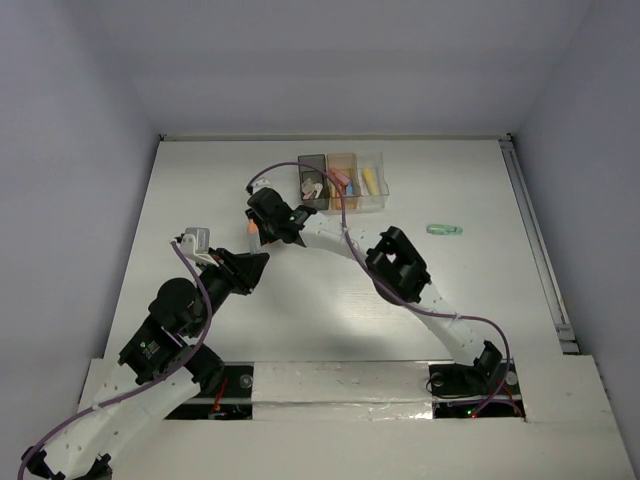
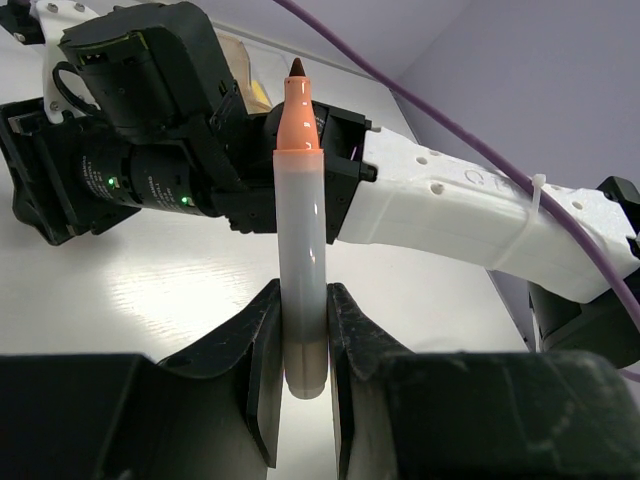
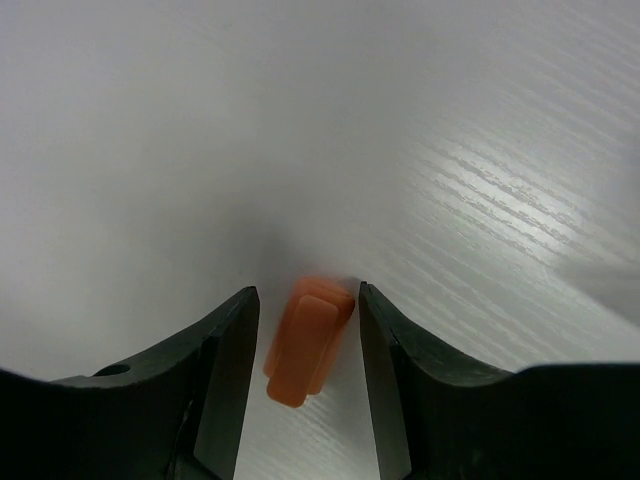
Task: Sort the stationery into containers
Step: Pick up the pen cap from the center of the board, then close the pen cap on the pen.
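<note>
**Marker gripped, orange piece straddled**

The marker (image 2: 302,200), orange-collared, stands clamped upright in the left tool (image 2: 303,300). The right tool (image 3: 307,295) sits narrowly apart around an orange piece (image 3: 303,345) lying on the bench (image 1: 480,300). The bins (image 1: 342,182) lie just beyond. A mint marker (image 1: 444,229) lies alone on open bench to the right. Pale walls enclose three sides.

Black-and-white arms (image 1: 322,237), purple cables (image 2: 400,85)

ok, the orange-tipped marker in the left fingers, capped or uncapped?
Uncapped. The grey-barrelled orange-tipped marker shows a bare dark nib in the left wrist view, clamped between the left fingers.
</note>
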Robot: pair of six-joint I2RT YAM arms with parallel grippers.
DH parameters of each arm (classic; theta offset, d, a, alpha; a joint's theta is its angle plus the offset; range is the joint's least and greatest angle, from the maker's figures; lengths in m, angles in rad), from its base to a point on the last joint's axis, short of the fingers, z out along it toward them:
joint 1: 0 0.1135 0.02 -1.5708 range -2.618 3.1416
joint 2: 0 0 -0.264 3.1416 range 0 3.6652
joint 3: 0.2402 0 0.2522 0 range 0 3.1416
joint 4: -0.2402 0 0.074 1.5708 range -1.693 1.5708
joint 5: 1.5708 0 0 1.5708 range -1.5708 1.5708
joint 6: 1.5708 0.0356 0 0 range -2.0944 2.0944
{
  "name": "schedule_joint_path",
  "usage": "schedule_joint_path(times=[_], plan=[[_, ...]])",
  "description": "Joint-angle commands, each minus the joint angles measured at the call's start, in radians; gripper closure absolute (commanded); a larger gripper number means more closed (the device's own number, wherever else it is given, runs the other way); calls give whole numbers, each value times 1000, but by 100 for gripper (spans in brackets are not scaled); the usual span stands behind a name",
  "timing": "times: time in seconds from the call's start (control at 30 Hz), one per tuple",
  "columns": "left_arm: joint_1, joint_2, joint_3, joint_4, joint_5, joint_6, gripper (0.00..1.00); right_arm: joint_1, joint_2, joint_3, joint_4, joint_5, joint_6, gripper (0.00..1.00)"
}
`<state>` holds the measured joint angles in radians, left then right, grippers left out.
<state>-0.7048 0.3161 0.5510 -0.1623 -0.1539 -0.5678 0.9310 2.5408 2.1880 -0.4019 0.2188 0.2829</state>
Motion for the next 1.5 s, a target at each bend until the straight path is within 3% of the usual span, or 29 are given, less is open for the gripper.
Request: schedule_joint_path(times=[0.0,0.17,0.2,0.37,0.5,0.6,0.73,0.87,1.1,1.23,1.47], plan=[[5,-14,29,33,1,13,100,9,73,15,-118,50,-33,52],[5,-11,35,27,1,14,100,9,84,18,-118,59,-37,57],[5,-11,35,27,-1,14,100,9,85,21,-123,60,-39,64],[5,-12,32,21,-3,13,100,9,56,-23,-103,94,-42,78],[5,-8,12,32,7,3,100,9,-74,-201,30,105,-10,90],[5,0,-14,53,25,-13,100,9,-258,-436,245,25,19,93],[5,17,-69,121,51,-40,100,-26,-489,-669,463,-73,84,95],[5,63,-143,211,73,-70,100,-44,-695,-789,468,-47,98,95],[5,173,-249,375,100,-87,100,-101,-879,-913,466,-9,177,95],[-4,234,-295,480,100,-72,100,-112,-936,-981,535,-15,226,95],[-53,314,-327,578,71,-38,100,-121,-924,-1017,633,-156,335,94]])
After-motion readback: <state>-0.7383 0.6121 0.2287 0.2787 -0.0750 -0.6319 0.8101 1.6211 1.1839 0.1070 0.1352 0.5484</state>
